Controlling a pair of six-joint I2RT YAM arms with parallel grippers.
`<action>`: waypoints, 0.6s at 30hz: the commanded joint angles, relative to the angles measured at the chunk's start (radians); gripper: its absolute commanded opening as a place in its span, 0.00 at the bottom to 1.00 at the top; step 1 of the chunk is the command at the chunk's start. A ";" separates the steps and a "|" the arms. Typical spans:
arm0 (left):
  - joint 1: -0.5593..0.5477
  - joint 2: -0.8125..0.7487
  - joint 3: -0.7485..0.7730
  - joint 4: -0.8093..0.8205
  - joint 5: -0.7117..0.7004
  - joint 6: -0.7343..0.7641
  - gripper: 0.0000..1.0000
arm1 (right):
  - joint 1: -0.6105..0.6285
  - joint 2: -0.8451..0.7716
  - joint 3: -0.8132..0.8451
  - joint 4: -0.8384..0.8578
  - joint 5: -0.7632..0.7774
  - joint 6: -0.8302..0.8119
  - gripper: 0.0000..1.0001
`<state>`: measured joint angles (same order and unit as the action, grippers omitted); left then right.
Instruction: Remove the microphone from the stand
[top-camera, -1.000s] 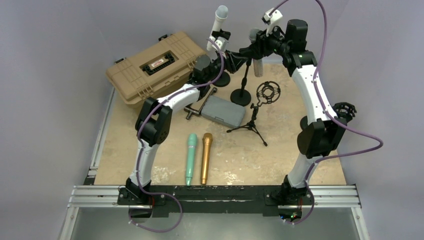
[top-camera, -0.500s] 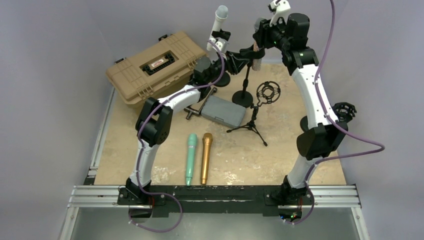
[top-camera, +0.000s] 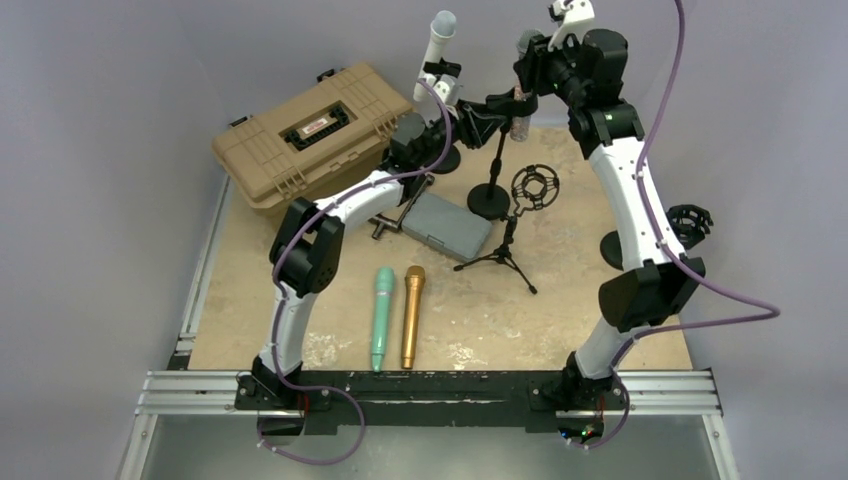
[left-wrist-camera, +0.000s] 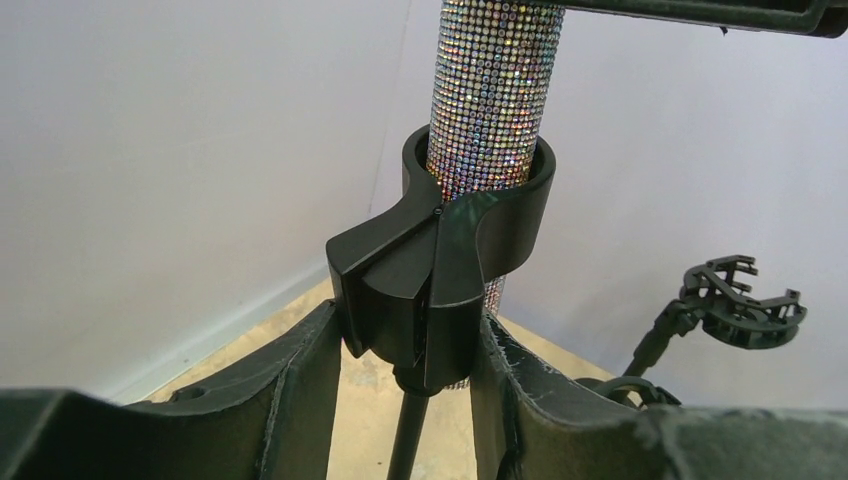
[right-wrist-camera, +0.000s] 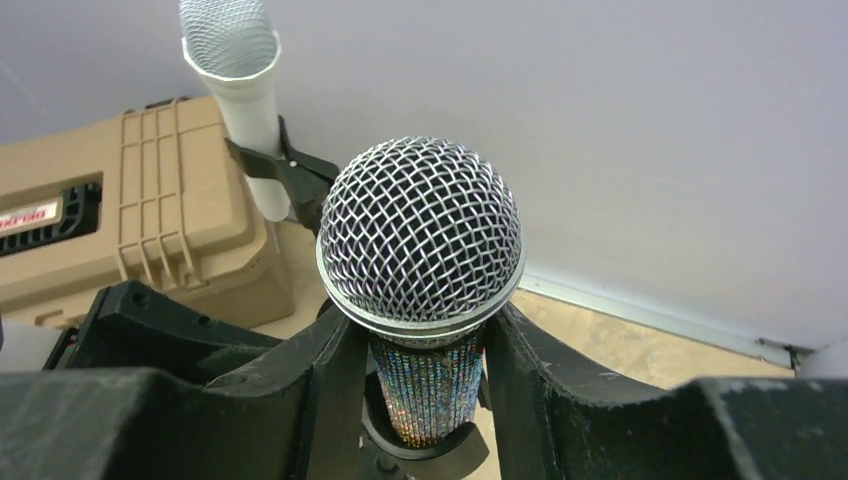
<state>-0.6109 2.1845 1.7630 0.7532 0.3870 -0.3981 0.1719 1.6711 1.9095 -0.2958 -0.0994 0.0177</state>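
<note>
The microphone (right-wrist-camera: 420, 230) has a silver mesh head and a glittering rhinestone body (left-wrist-camera: 495, 80). It stands upright in the black clip (left-wrist-camera: 450, 270) of the round-base stand (top-camera: 487, 198), with its lower end just below the clip ring. My right gripper (right-wrist-camera: 425, 390) is shut on the microphone's body right under the head; in the top view it (top-camera: 522, 75) is high at the back. My left gripper (left-wrist-camera: 405, 345) is shut on the stand's clip, one finger on each side; in the top view it (top-camera: 490, 108) is just left of the microphone (top-camera: 519, 128).
A tan hard case (top-camera: 310, 135) lies at the back left. A white microphone (top-camera: 438, 45) stands in a second stand behind my left arm. A grey box (top-camera: 445, 222), a tripod with a shock mount (top-camera: 535, 187), and teal (top-camera: 382, 315) and gold (top-camera: 411, 313) microphones lie nearer.
My right gripper has risen with the microphone, which has slid upward through the clip. My left gripper has stayed on the clip.
</note>
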 joint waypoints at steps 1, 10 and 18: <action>0.021 -0.024 -0.022 -0.064 0.060 0.017 0.00 | -0.029 0.033 0.219 0.156 -0.129 -0.169 0.00; 0.022 0.064 0.046 -0.069 0.080 0.002 0.00 | -0.026 0.050 0.149 0.157 -0.324 -0.269 0.00; 0.021 0.086 0.028 -0.065 0.089 0.033 0.00 | -0.026 0.156 0.244 0.132 -0.398 -0.266 0.00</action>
<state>-0.5846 2.2330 1.7935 0.7315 0.4030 -0.4004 0.1497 1.8130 2.0426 -0.3386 -0.4183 -0.2276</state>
